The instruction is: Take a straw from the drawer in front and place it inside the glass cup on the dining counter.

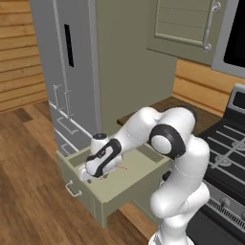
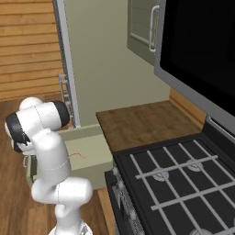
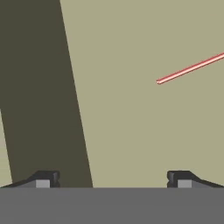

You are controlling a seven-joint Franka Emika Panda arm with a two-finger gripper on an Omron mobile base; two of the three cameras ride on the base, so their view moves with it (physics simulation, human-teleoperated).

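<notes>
With the drawer (image 1: 125, 178) pulled out, the end effector (image 3: 113, 179) hangs wide and empty above the ungrasped straw (image 3: 191, 68), so pickup and delivery remain.

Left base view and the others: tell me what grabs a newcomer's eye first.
The white arm bends down into the pulled-out sage-green drawer, its hand low over the drawer floor with jaws wide apart. On that floor lies the thin pink-red straw, off to one side of the fingertips. A black stove stands beside the drawer.
</notes>
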